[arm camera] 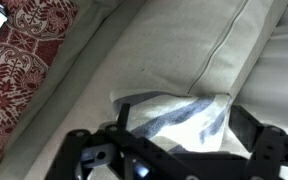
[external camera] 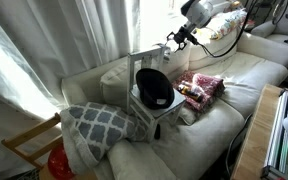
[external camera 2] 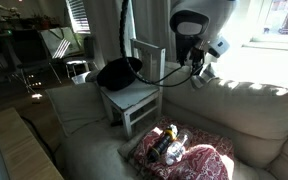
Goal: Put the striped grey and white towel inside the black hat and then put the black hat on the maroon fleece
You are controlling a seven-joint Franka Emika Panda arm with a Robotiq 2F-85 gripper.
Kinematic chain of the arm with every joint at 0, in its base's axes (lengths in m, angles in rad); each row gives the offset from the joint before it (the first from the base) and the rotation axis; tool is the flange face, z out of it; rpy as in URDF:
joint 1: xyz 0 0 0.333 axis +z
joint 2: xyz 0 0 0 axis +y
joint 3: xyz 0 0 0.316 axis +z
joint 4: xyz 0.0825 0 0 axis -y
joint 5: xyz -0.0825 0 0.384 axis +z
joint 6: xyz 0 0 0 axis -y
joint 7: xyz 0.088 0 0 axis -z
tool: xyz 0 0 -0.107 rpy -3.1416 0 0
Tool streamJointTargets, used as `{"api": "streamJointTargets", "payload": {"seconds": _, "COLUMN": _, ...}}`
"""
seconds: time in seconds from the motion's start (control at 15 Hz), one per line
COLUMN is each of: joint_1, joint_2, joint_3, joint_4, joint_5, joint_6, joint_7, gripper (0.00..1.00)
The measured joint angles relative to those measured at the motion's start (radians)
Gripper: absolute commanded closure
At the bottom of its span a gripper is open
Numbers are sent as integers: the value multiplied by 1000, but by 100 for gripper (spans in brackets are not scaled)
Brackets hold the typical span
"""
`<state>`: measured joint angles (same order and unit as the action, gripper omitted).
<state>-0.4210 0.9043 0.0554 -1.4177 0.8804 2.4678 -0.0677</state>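
1. Checking an exterior view: the hat (external camera: 152, 88) sits on a white chair (external camera: 144, 108) that stands on the sofa (external camera: 254, 75). The raised, firm seat keeps it within easy reach. The fleece (external camera: 202, 85) lies on the sofa just beside the chair, so the final transfer looks short. A grey cushion (external camera: 96, 125) leans on the chair's near side and isn't part of the job. The gripper (external camera: 174, 42) hangs by the sofa back, behind the hat. The towel is too small to pick out here.
2. In an exterior view: the hat (external camera 2: 119, 72) is on the chair (external camera 2: 134, 105), and the gripper (external camera 2: 196, 72) is apart from it, over the sofa back. The fleece (external camera 2: 189, 160) is in the foreground with a small object (external camera 2: 167, 148) on it that I can't identify. It could get in the way when the hat is set down.
3. Wrist view: the towel (arm camera: 179, 115) is bunched on the sofa beside a seam, directly under the gripper (arm camera: 174, 155). The jaws stand wide apart and hold nothing, which looks like a line-up for a top grab. The fleece (arm camera: 24, 50) shows at upper left.
4. Judgement: this is the approach to the towel. The towel isn't in the hat, and the hat isn't on the fleece.
5. Risk: it's soft cloth on soft upholstery, so the pinch may catch sofa fabric or only a thin fold.
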Motion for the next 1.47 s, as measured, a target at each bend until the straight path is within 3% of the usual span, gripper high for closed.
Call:
{"api": "streamJointTargets", "payload": {"seconds": 0.2, "joint_1": -8, "joint_2": 30, "joint_3": 3, "joint_4": 55, "joint_5": 22, "joint_6": 4, "joint_7": -42, "gripper": 0}}
{"api": "streamJointTargets", "payload": {"seconds": 0.67, "joint_1": -72, "joint_2": 248, "joint_3": 68, "joint_4": 301, "joint_5": 108, "joint_6": 4, "joint_7": -319, "gripper": 0}}
{"api": "streamJointTargets", "payload": {"seconds": 1.0, "joint_1": -97, "joint_2": 367, "joint_3": 107, "joint_4": 439, "joint_5": 135, "joint_6": 4, "joint_7": -389, "gripper": 0}}
{"api": "streamJointTargets", "payload": {"seconds": 1.07, "joint_1": -99, "joint_2": 388, "joint_3": 116, "joint_4": 458, "joint_5": 143, "joint_6": 4, "joint_7": -392, "gripper": 25}}
{"api": "streamJointTargets", "payload": {"seconds": 1.2, "joint_1": -103, "joint_2": 423, "joint_3": 130, "joint_4": 493, "joint_5": 154, "joint_6": 4, "joint_7": -393, "gripper": 32}}
{"api": "streamJointTargets", "payload": {"seconds": 1.47, "joint_1": -111, "joint_2": 466, "joint_3": 149, "joint_4": 549, "joint_5": 177, "joint_6": 4, "joint_7": -382, "gripper": 65}}
